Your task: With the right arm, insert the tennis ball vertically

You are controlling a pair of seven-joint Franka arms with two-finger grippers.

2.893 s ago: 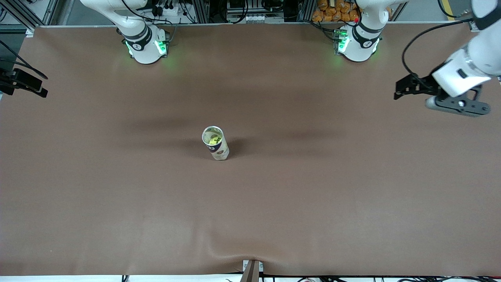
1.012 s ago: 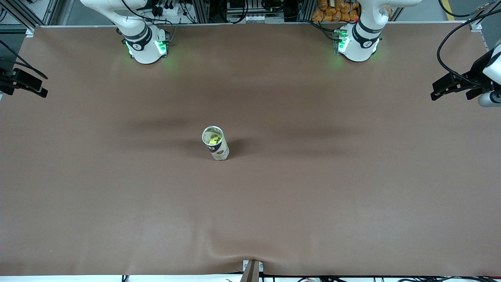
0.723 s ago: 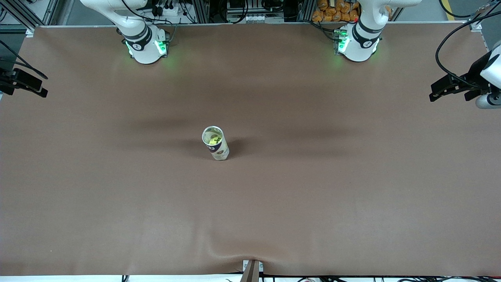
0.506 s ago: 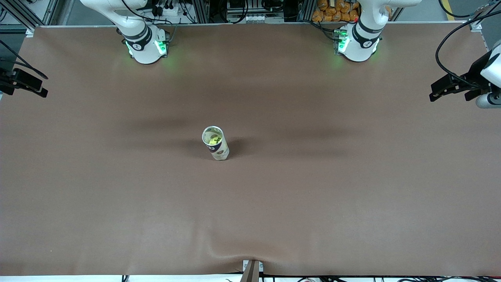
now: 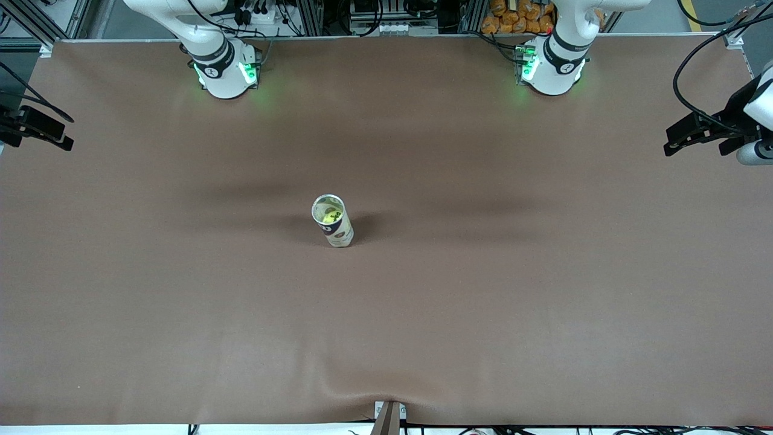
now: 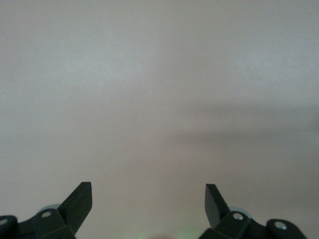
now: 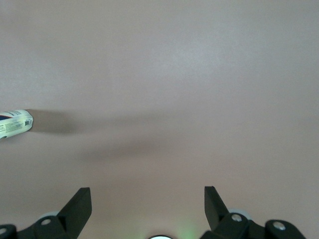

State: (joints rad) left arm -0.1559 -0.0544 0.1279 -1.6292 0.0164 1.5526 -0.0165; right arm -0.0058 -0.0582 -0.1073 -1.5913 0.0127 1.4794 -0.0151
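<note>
Looks done: the tennis ball (image 5: pixel 330 214) sits inside the can (image 5: pixel 338 232), which stands upright mid-frame on the table (image 5: pixel 483 302). My read is that insertion is finished, with nothing left but a hold.

Right gripper (image 7: pixel 147 209) hangs over the mid-height frame edge at the right arm's end, claw spread wide and empty. Left gripper (image 6: pixel 148 204) waits over the other edge, also wide and empty.

Can: slim cylinder, printed label, open round mouth. It probably tips easily. Ball: yellow-green. Table cover: matte brown, with one wrinkle at bottom centre.
</note>
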